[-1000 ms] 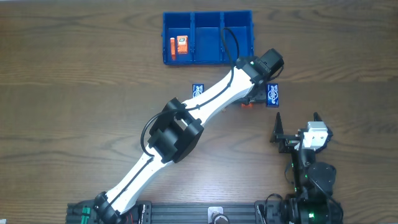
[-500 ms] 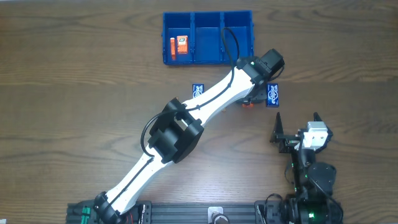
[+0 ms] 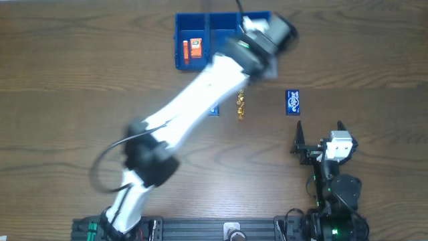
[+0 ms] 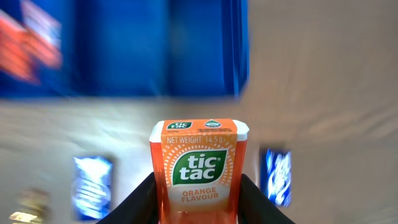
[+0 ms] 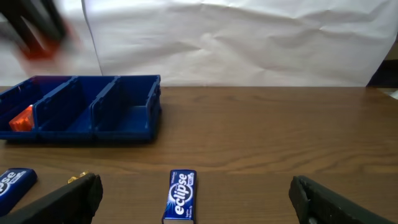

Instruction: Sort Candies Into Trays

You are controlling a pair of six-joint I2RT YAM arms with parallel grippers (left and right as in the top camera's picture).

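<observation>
Dark brown wood-grain table point(image 3: 80, 87), with a white sheet point(image 5: 249, 43) hung behind its far edge. A blue three-compartment plastic tray point(image 3: 190, 65) sits at the far side, about mid-table. Its left compartment holds two orange candy boxes point(image 3: 192, 48), one narrow and one wider, side by side.

The left arm point(image 3: 190, 97) stands bottom left and stretches diagonally across the table toward the tray. The left gripper point(image 4: 199, 211) is clamped on an upright orange plastic mint box point(image 4: 199, 165), one finger on each narrow side. The box is off the table. The left wrist view puts it on the near side of the tray, facing the tray's right-hand end, not in any compartment.

Loose on the table, on the near side of the tray:
- Two small gold-wrapped candies point(image 3: 241, 106), roughly centre.
- A flat blue gum pack point(image 3: 293, 102) to their right, well apart from the tray.
- A second flat blue gum pack point(image 3: 213, 110) to the gold candies' left, partly covered by the left arm in the top view.

All lie flat, the two gold candies close end to end.

The right gripper point(image 3: 319, 131) is parked near its base at the right, fingers spread wide, nothing between them. It points toward the far edge, to the right of the tray. The right-hand blue pack lies just ahead of it, no contact.
</observation>
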